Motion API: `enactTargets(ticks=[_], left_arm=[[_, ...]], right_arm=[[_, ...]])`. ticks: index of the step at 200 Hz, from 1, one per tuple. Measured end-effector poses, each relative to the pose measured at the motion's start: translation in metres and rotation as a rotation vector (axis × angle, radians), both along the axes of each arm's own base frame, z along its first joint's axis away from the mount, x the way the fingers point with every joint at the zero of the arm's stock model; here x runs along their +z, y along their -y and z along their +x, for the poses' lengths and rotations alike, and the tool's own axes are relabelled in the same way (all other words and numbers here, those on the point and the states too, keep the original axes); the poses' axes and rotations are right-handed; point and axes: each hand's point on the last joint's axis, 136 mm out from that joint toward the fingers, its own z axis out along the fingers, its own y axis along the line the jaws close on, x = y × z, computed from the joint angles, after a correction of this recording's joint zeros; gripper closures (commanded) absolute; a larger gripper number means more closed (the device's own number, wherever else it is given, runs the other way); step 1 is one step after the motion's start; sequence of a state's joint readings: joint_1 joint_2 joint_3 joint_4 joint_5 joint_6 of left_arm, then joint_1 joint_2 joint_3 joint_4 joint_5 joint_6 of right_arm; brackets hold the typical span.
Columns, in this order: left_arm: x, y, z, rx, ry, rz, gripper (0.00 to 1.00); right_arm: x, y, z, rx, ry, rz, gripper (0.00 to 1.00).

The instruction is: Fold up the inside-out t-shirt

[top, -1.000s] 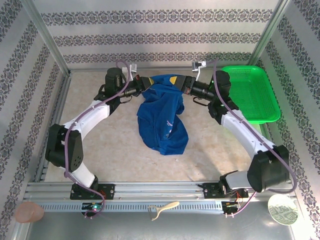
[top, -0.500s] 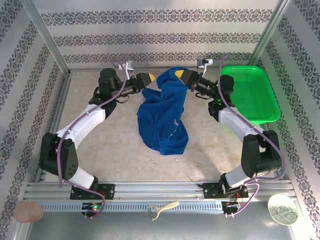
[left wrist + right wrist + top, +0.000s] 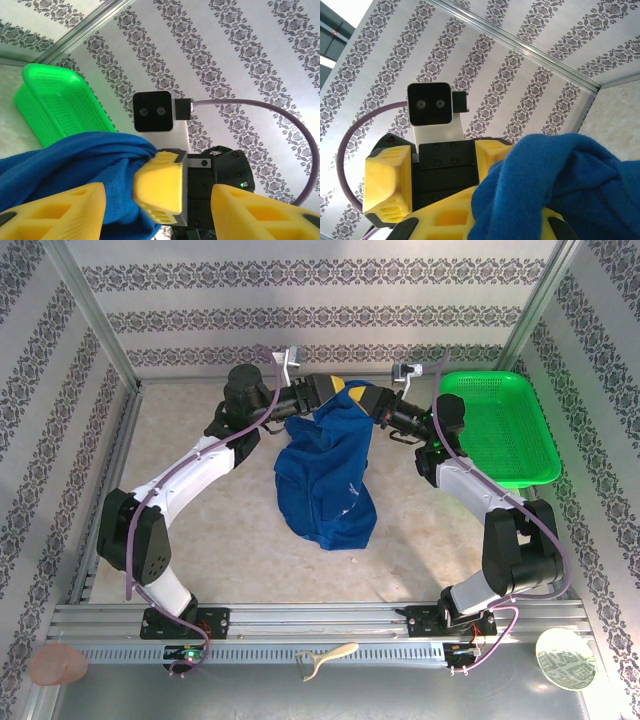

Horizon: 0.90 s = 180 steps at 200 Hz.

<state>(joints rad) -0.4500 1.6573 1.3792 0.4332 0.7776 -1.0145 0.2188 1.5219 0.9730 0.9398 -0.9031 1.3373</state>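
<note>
The inside-out t-shirt is royal blue, with a small white mark. It hangs bunched from my right gripper at the back middle of the table, and its lower part lies crumpled on the tabletop. My right gripper is shut on a fold of the t-shirt. Facing it, my left gripper is open. In the left wrist view my left gripper has its yellow fingers spread either side of the right gripper's tip and the gathered t-shirt.
A green mesh basket stands at the back right, close behind the right arm, and the basket also appears in the left wrist view. Patterned walls and a metal frame enclose the table. A cream tool lies on the front rail.
The left gripper let go of the shirt's top and opened, drew back left, then returned right up against the right gripper. The right gripper kept its hold and stayed at about the same height.
</note>
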Motion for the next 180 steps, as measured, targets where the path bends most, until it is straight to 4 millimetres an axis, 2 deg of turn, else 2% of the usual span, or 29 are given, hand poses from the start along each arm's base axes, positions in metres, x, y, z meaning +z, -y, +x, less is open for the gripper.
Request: enactTargets(ticks=[66,153,166,180], left_arm=[[-0.015,0.000,0.014,0.047,-0.028,0.019,0.43],[-0.020,0.001,0.019,0.065,-0.037,0.029,0.44],[-0.021,0.004,0.020,0.059,-0.043,0.029,0.48],[-0.024,0.009,0.018,0.049,-0.054,0.029,0.60]], right_arm=[[-0.007,0.000,0.000,-0.001,-0.018,-0.004,1.00],[-0.008,0.000,0.000,-0.001,-0.019,-0.004,1.00],[-0.008,0.000,0.000,-0.001,-0.019,-0.004,1.00],[-0.008,0.000,0.000,-0.001,-0.020,-0.004,1.00]])
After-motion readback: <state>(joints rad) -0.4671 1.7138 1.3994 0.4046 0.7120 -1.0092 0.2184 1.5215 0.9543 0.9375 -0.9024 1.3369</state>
